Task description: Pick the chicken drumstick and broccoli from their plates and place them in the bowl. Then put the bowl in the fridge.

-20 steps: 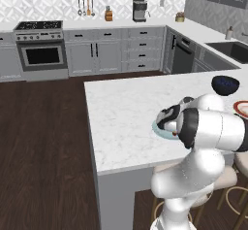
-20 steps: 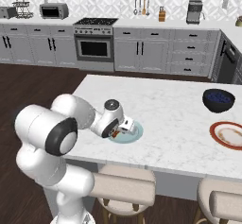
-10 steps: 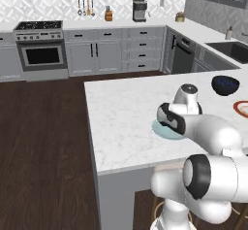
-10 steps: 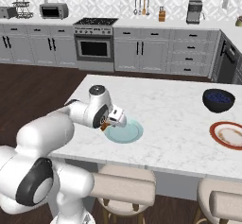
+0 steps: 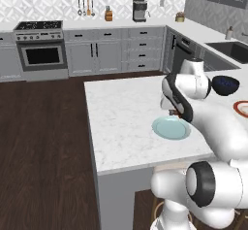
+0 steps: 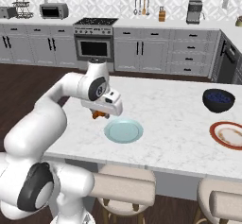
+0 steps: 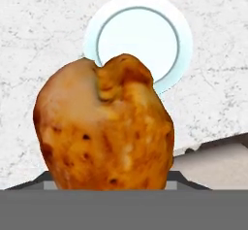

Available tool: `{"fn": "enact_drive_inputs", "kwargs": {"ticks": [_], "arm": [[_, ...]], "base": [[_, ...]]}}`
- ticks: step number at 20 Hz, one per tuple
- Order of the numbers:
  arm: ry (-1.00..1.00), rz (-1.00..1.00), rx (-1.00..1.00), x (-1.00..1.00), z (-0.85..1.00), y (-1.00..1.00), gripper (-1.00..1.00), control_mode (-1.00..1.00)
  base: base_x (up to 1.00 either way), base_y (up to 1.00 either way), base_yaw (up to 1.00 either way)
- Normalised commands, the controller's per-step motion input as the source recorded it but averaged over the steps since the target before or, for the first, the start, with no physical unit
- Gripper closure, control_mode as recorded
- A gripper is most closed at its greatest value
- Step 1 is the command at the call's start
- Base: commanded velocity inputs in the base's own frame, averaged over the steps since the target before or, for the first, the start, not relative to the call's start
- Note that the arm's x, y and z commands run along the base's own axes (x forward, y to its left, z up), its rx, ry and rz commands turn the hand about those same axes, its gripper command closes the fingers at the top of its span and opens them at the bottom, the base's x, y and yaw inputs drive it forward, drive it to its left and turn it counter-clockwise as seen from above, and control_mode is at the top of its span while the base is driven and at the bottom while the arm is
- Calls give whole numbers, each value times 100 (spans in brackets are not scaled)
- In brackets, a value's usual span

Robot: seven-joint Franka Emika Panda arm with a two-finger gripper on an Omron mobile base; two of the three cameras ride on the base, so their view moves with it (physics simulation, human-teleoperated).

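The gripper (image 6: 100,113) is clamped on the drumstick (image 7: 104,127), which is lifted clear of the teal plate (image 6: 123,131) and hangs just beside that plate's rim, on the side away from the dark bowl (image 6: 219,99). In the hand view the fat end of the drumstick faces the camera, with the bare plate beyond it on the marble island (image 5: 121,117). The red-rimmed plate (image 6: 229,134) sits well apart from the teal plate, near the dark bowl.

Step in hand, by judgement: carry the drumstick to the dark bowl. That bowl stands on the island, behind the red-rimmed plate, so the arm or base likely has to turn to reach it. To do this well: hold the grip steady through the swing, stay high over the island, and let go only once low and centred over the bowl, since the rounded meat could roll out.

No readable brands, labels or writing.
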Motion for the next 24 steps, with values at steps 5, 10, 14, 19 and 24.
{"fn": "enact_drive_inputs", "kwargs": {"ticks": [5, 10, 14, 19, 24], "arm": [[-22, 3, 0, -100, 9, 34, 100, -100], [-25, 11, 0, -99, 0, 11, 100, -100], [-4, 5, 0, -26, 0, 24, 100, -100], [0, 0, 0, 2, 0, 6, 100, -100], [0, 0, 0, -5, -1, 0, 100, 100]], "base": [[0, 0, 0], [0, 0, 0], [0, 0, 0], [0, 0, 0], [-7, -8, 0]]}}
